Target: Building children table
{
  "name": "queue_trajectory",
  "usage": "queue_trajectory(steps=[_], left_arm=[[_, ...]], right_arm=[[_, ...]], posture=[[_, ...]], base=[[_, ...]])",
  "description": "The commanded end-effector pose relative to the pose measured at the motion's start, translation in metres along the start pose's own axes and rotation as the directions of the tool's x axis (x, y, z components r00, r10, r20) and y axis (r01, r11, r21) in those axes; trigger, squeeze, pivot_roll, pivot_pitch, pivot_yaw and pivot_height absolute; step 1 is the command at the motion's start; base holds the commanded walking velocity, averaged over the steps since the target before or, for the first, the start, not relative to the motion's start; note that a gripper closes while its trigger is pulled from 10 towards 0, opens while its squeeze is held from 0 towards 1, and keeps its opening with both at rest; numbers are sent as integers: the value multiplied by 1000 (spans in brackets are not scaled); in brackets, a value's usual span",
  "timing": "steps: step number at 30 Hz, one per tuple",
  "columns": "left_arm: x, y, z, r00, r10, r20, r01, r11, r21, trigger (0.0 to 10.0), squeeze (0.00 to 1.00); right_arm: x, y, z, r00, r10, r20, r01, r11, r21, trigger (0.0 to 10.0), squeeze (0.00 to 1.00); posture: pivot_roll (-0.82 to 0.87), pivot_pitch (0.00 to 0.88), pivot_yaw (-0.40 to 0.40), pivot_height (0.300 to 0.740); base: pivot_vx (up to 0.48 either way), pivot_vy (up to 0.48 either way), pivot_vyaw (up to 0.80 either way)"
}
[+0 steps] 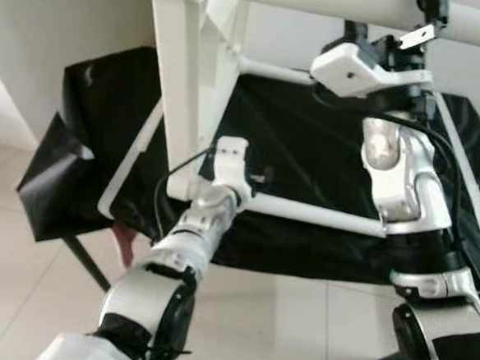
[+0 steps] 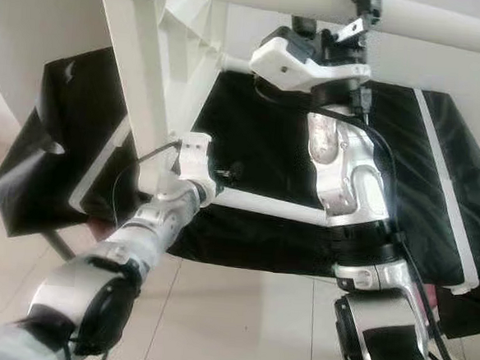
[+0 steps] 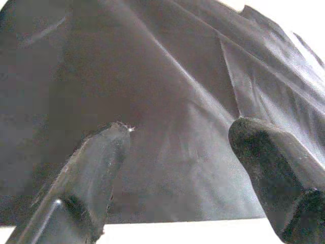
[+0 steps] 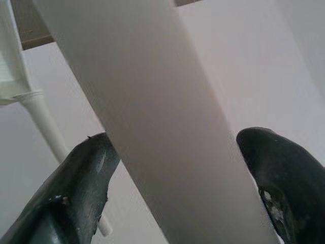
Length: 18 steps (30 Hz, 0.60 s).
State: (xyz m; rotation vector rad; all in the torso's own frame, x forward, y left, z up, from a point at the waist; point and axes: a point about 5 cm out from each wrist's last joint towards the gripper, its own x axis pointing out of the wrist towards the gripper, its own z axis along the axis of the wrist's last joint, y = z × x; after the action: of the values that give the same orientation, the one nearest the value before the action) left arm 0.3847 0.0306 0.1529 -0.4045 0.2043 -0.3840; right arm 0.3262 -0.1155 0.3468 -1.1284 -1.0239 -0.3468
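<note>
The white children's table frame [image 1: 189,78] is up off the black-covered counter [image 1: 308,144], tilted, with its thick flat leg running down the left part of the head views and a long round bar [image 1: 335,1] crossing the top. Thinner rods tie the legs together lower down; one of them [image 1: 312,211] passes just in front of the left arm's wrist.

The right end effector [image 4: 172,168] is raised high, up at that top bar. In its wrist view a broad white member of the frame lies between the two black fingers [image 4: 81,188], which touch it on both sides, so they look clamped on it. I would guess it is there to steady or steer the frame more than to carry it.

The left end effector [image 3: 177,168] reaches in low, beside the flat leg near the lower rod. Its wrist camera looks past two parted fingers at nothing but wrinkled black sheet [image 3: 167,76]: open, holding nothing (though the wrist housing seems pressed close against the leg, perhaps bracing it).

Judging from the lie of things, the frame is being turned or stood up for assembly. With only the right end effector closed on it, the frame could slip or swing. A second hold on the frame seems the sensible next thing.
</note>
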Motion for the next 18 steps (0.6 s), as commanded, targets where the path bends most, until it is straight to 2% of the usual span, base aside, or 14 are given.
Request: queue_trajectory(steps=[1,2,3,4,5,7,8,10,11,14,18], left_arm=[[-1,11,-7,995,100,-24,-102,983,-153,10000,0],[-1,11,-7,995,100,-24,-102,983,-153,10000,0],[-2,13,-8,993,115,-28,-118,978,-173,10000,0],[-3,18,-11,989,142,-34,-146,965,-219,10000,0],[-3,18,-11,989,142,-34,-146,965,-219,10000,0],[-9,31,-21,977,204,-59,-212,925,-316,10000,0],[-9,31,-21,977,204,-59,-212,925,-316,10000,0],[-14,41,-33,963,251,-93,-268,891,-366,10000,0],[-14,41,-33,963,251,-93,-268,891,-366,10000,0],[-23,55,-48,939,315,-137,-344,856,-387,10000,0],[-25,63,-46,928,350,-129,-372,844,-386,10000,0]], right_arm=[[4,-1,1,1000,21,-2,-21,1000,3,3490,0],[4,-1,1,1000,21,-2,-21,1000,3,3490,0],[4,-1,1,1000,21,-2,-21,1000,2,0,0],[5,-3,2,1000,22,-7,-22,1000,12,0,0],[5,-3,2,1000,22,-7,-22,1000,12,0,0],[6,-7,2,999,22,-26,-21,999,39,0,0],[6,-7,2,999,22,-26,-21,999,39,0,0],[8,-12,3,999,13,-41,-11,998,59,0,0],[8,-12,3,999,13,-41,-11,998,59,0,0],[14,-29,5,997,-37,-60,42,995,88,0,0],[18,-39,5,996,-59,-69,65,993,93,0,0]], posture=[[-86,27,23,740],[-86,27,23,740],[-86,27,23,740],[-103,32,30,740],[-103,32,30,740],[-112,34,34,740],[-112,34,34,740],[-126,38,41,740],[-126,38,41,740],[-145,47,49,740],[-153,51,54,740]], base=[[0,0,0],[0,0,0],[0,0,0],[0,0,0],[0,0,0],[0,0,0],[0,0,0],[0,0,0],[0,0,0],[0,0,0],[0,0,0]])
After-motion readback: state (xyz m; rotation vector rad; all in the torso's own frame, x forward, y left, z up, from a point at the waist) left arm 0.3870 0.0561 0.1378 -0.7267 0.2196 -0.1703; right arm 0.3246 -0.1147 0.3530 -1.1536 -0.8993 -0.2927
